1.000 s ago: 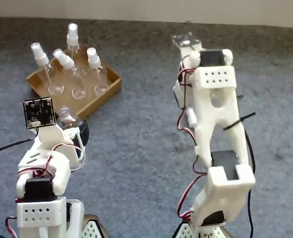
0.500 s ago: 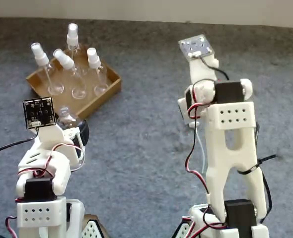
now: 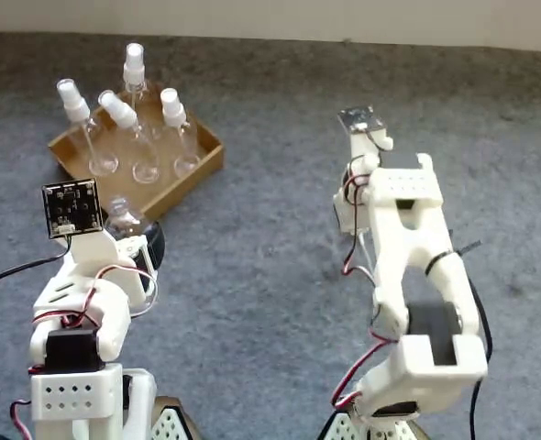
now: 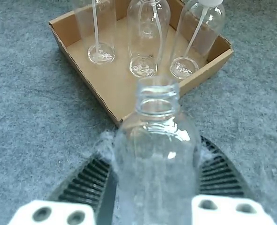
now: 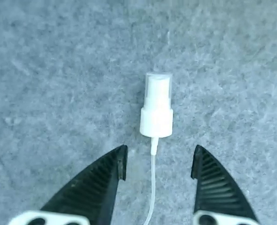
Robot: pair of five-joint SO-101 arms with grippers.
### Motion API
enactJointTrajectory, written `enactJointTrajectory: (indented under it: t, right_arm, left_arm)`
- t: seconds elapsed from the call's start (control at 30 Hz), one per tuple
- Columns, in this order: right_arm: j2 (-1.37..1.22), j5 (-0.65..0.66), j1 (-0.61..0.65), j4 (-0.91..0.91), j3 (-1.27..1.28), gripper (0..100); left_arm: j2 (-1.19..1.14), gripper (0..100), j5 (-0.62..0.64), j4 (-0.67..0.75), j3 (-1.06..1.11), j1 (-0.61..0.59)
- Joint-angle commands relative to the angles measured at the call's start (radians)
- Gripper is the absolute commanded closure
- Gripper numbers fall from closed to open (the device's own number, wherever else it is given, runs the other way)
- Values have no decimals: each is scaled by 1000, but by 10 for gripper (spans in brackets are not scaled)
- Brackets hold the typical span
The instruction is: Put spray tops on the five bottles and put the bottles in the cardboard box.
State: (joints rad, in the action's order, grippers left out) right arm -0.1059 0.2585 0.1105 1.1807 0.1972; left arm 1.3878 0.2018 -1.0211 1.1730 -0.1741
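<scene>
A clear bottle (image 4: 155, 140) with an open neck and no top stands upright in my left gripper (image 4: 152, 150), which is shut on its body; it also shows as the clear bottle (image 3: 120, 216) just in front of the cardboard box (image 3: 206, 158). Several bottles (image 3: 138, 119) with white spray tops stand in that box (image 4: 115, 101). A white spray top (image 5: 156, 110) lies on the grey carpet, its thin tube running back between the fingers of my right gripper (image 5: 158, 164). That gripper is open and points down over the tube. The right arm (image 3: 403, 211) stands at mid-right.
Grey carpet covers the table, with bare carpet between the two arms and around the spray top. A pale wall edge (image 3: 270, 18) runs along the far side. Red and black cables (image 3: 353, 266) hang along the right arm.
The right arm has pulled back and folded down over the spray top, its wrist now lower and nearer. The left arm and its bottle have not moved.
</scene>
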Motion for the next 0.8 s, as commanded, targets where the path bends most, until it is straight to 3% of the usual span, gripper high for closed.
enactJointTrajectory:
  t: [0.0,0.77]
  right_arm:
    - [-47,-11,-10,-19,-105,793]
    - [-298,-5,-10,-30,-257,793]
  left_arm:
    - [12,973,5,23,-8,16]
    - [12,973,5,23,-8,16]
